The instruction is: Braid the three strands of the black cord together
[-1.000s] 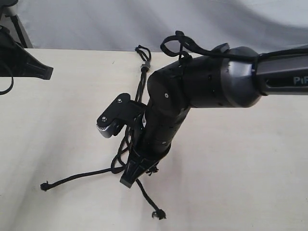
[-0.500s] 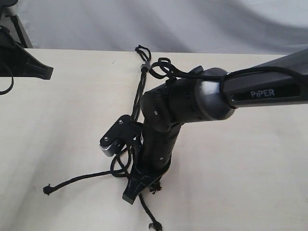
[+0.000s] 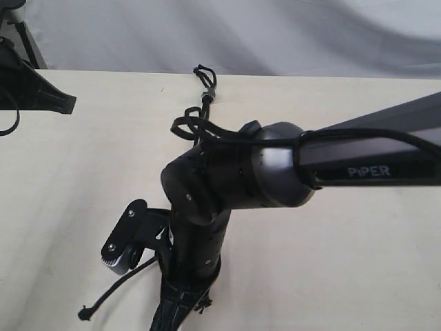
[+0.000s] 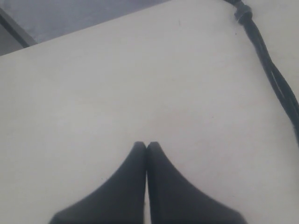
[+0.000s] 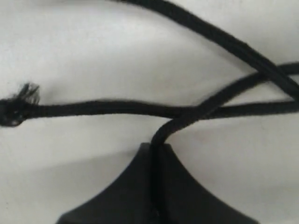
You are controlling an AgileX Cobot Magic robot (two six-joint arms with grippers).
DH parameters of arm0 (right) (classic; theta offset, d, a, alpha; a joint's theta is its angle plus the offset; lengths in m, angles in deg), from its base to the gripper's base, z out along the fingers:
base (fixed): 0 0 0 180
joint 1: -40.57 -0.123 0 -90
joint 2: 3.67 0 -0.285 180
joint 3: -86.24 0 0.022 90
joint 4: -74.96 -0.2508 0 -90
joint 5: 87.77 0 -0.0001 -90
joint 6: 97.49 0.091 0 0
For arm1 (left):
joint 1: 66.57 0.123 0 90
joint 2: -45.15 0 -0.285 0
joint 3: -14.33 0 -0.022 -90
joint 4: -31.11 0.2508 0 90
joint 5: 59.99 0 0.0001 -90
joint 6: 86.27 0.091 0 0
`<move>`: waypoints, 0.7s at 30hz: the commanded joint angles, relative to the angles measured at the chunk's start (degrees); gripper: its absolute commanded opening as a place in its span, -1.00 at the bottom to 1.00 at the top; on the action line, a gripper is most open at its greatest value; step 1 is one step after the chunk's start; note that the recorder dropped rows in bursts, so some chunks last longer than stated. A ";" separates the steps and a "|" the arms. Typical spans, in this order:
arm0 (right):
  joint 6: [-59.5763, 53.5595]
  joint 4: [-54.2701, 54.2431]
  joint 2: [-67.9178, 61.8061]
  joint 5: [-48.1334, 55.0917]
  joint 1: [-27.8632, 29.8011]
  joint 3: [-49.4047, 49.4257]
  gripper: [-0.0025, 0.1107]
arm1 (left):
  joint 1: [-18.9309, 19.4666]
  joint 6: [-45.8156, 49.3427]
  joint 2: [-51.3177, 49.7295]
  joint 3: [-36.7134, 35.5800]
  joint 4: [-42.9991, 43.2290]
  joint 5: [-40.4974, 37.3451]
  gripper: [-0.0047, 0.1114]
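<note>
**Exterior view.** The thin black woven cord (image 3: 207, 88), looped and grey-banded at the far edge of the cream table (image 3: 358, 276), runs under the right arm. One knotted strand (image 3: 114, 292) trails beside the right gripper (image 3: 171, 318). I judge the cord light, limp and apt to slip, so I would pinch each strand just short of its knot.

**Left wrist view.** The left gripper (image 4: 147, 145) has its jaws pressed together on nothing, well apart from the cord.

**Right wrist view.** The right jaws are clamped on a single strand, which crosses the other two.

A pale cream table (image 3: 83, 179) fills the scene, with a grey backdrop (image 3: 275, 34) behind its far edge
</note>
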 commanded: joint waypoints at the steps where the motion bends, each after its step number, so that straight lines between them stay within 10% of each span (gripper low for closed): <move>1: -0.66 1.98 1.96 -0.43 2.68 -0.03 -0.96 | 0.10 -0.28 0.50 -0.39 -0.30 0.35 -0.92; 21: -0.56 2.12 1.85 0.48 4.80 -0.03 -0.96 | 0.10 -0.28 0.50 -0.39 -0.77 0.35 -0.92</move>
